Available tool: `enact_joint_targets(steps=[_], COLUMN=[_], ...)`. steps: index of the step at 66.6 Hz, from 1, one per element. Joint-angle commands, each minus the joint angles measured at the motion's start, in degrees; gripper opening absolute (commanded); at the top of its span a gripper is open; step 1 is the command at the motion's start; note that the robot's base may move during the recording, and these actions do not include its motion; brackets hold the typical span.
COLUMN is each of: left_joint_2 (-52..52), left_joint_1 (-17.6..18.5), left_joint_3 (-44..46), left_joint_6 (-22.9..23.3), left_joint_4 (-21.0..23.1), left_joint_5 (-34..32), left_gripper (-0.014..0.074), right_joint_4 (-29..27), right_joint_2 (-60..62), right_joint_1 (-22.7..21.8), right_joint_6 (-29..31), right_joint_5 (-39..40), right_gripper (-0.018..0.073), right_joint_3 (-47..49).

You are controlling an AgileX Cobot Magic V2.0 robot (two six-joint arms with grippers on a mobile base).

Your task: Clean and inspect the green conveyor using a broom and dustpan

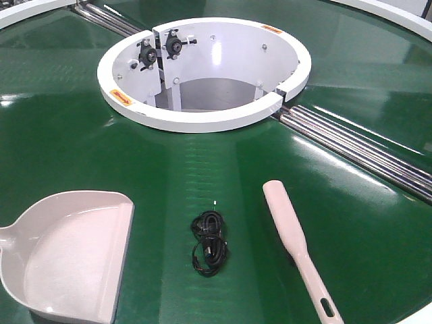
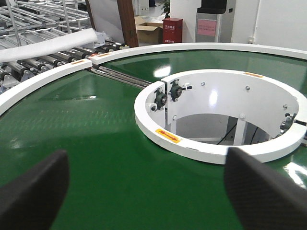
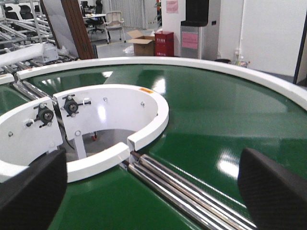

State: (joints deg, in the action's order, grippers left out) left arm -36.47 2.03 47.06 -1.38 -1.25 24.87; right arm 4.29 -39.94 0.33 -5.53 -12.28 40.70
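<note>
The green conveyor [image 1: 364, 223] fills the front view, its white ring hub [image 1: 202, 71] at the top centre. The pale dustpan [image 1: 71, 256] lies at the lower left, mouth facing right. The slim broom [image 1: 291, 243] lies at the lower right, head pointing up, slotted handle toward the bottom edge. Neither gripper shows in the front view. In the left wrist view my left gripper [image 2: 148, 191] is open above bare belt, near the hub [image 2: 192, 143]. In the right wrist view my right gripper [image 3: 148, 191] is open over the roller seam [image 3: 192, 191]. Neither holds anything.
A coiled black cable [image 1: 209, 241] lies on the belt between dustpan and broom. Silver roller seams [image 1: 364, 148] run out from the hub. A white outer rim [image 3: 230, 69] bounds the belt. Beyond it stand roller racks [image 2: 43, 28], cardboard boxes and a red bin [image 2: 172, 29].
</note>
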Motion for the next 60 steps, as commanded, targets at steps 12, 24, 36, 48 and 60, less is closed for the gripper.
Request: enact_joint_targets(steps=[12, 24, 36, 48, 60], left_joint_2=[-0.8, -0.8, -0.8, -0.8, -0.8], left_joint_1=[-0.1, -0.1, -0.1, -0.1, -0.1], left_joint_3=[2.0, 2.0, 2.0, 2.0, 2.0], left_joint_6=[-0.1, -0.1, -0.1, -0.1, -0.1], left_joint_4=[0.3, 0.3, 0.3, 0.3, 0.3], left_joint_5=[-3.9, -4.0, -3.9, -3.8, -3.3], left_gripper=[0.0678, 0.0630, 0.0594, 0.0590, 0.0590], right_joint_4=[-2.1, -6.6, -6.3, -5.9, -5.8], right_joint_2=[-5.2, -15.1, -27.4, -39.1, -49.2], right_joint_1=[4.9, 14.0, 19.7, 20.8, 20.8], right_joint_6=[7.3, 8.2, 3.8, 0.1, 0.8], right_joint_5=[-15.7, -23.6, -24.6, -25.3, -33.4], right_gripper=[0.0673, 0.0654, 0.0647, 0.0641, 0.0624], right_joint_3=[8.5, 13.4, 16.4, 20.8, 28.3])
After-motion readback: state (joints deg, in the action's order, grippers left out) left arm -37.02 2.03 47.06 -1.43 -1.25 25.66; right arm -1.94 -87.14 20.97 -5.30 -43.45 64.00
